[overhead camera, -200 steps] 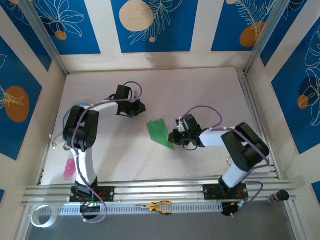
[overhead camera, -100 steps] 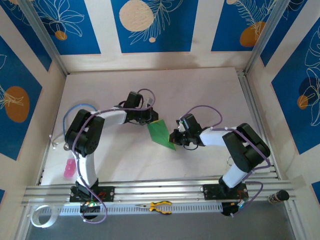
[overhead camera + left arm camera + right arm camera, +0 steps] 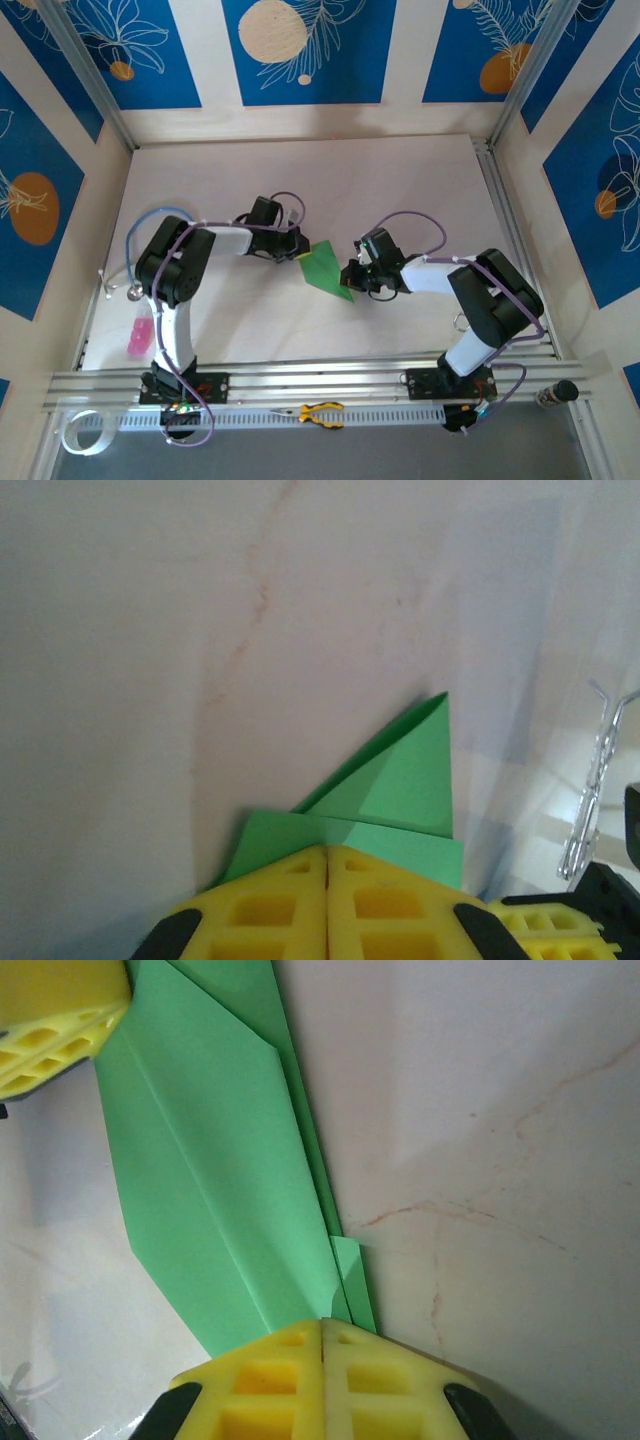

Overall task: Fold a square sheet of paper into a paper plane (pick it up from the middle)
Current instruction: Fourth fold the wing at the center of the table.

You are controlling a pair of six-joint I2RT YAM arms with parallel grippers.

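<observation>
The green paper sheet is seen near the middle of the white table. It is already folded into a long shape with a pointed end, so the folding is judged to be part way done. One end is pressed down by the left gripper, whose yellow fingers are pressed tight together on the paper. The other end is pinched by the right gripper. Next, another fold is probably needed. One end should be kept held while the other is turned over along the crease, gently, so the thin paper is not torn.
</observation>
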